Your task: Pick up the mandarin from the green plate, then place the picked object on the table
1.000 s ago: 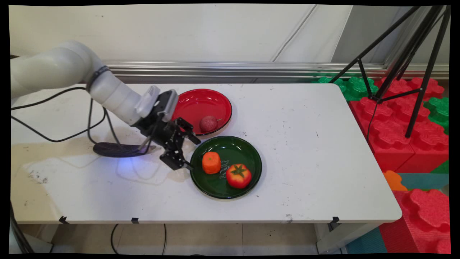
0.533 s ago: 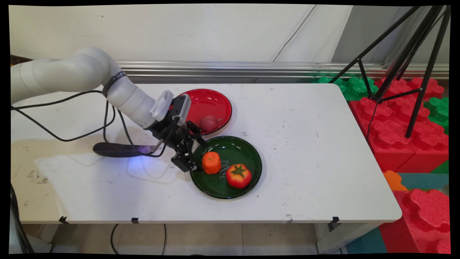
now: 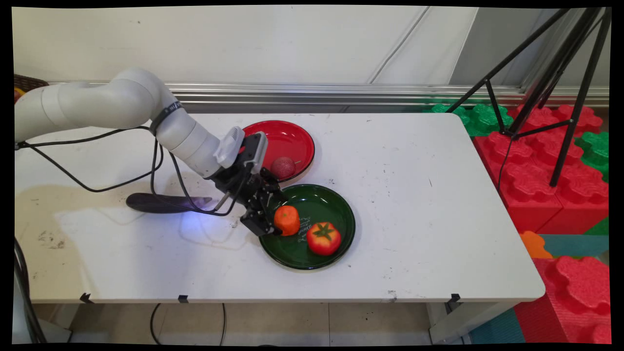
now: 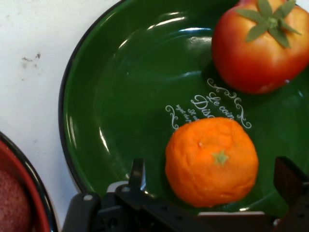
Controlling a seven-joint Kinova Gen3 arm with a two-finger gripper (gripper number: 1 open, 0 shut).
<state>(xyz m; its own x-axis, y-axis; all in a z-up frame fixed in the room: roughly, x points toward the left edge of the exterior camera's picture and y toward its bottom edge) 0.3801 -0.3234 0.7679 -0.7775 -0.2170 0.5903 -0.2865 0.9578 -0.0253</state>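
Gripper point(image 4: 212, 186) wide open, one finger point(image 4: 137, 175) on each side of the orange point(image 4: 211, 161), not squeezing it yet. Orange sitting in the green plate point(image 4: 130, 87), beside the tomato point(image 4: 260, 46). Nothing lifted yet. Red plate point(image 3: 287, 139) close by, with a dark red ball point(image 3: 283, 167).

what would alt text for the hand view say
The open pincer straddles an orange mandarin lying in a green plate, one finger on each side and not pressing on it. A red tomato with a green stem sits beyond it in the same plate, and a red plate's rim shows at lower left.
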